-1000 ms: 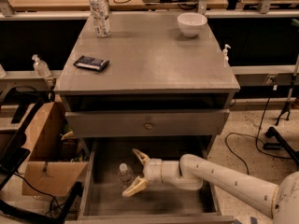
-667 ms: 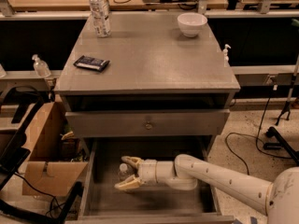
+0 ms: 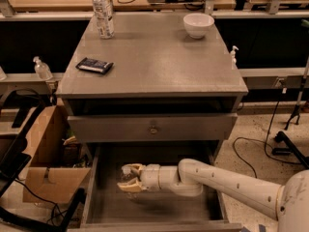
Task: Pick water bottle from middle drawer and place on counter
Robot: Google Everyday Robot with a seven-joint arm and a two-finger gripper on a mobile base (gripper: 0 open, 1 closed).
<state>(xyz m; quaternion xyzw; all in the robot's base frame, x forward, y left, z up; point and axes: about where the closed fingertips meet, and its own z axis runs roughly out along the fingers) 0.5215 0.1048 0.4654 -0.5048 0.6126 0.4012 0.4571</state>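
Note:
The middle drawer (image 3: 159, 208) is pulled open at the bottom of the grey cabinet. My gripper (image 3: 128, 179) reaches into it from the right on a white arm. Its tan fingers (image 3: 133, 167) are closed from the far and near sides on the small clear water bottle (image 3: 124, 174), at the left of the drawer floor. The fingers hide most of the bottle. The grey counter (image 3: 159, 66) is the cabinet's top, above.
On the counter stand a taller labelled bottle (image 3: 103, 13), a white bowl (image 3: 198, 24) and a dark packet (image 3: 94, 65). A shut drawer front with a knob (image 3: 153, 128) overhangs the open drawer. A cardboard box (image 3: 48, 149) and a pump dispenser (image 3: 41, 68) are left; cables lie right.
My gripper moved left over the bottle and its fingers went from wide open to closed around the bottle.

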